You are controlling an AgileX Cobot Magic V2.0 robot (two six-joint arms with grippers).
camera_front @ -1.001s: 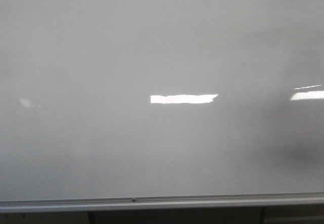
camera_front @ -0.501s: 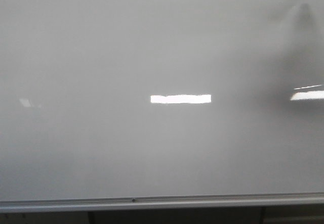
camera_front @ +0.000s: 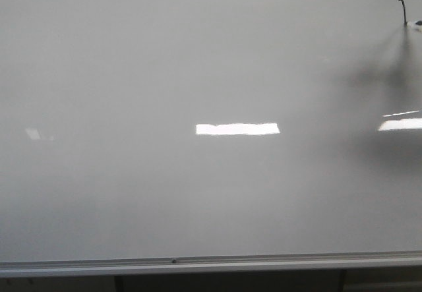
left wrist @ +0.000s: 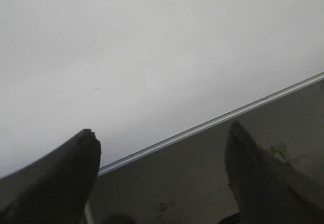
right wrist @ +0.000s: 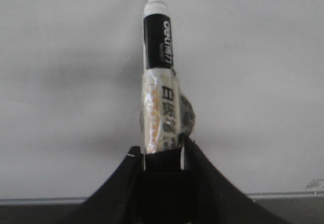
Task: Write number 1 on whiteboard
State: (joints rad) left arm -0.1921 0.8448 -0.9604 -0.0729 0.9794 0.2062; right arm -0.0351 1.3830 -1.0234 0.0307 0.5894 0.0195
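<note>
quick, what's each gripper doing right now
Left gripper: open, holding nothing.
Right gripper: closed on the black-and-white taped marker pen.

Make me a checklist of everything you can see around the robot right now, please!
Surface: whiteboard, glossy, with bright light reflections; silver frame rail along its lower edge.
Job's things: number 1, a short black stroke with a tiny hook on top, far upper right in the front view; marker, tip towards the board.
Clutter: nothing seen.
Grippers: right gripper shut on the marker; left gripper open, holding nothing.
Cables: nothing seen.
Surroundings: dark area below the rail.
</note>
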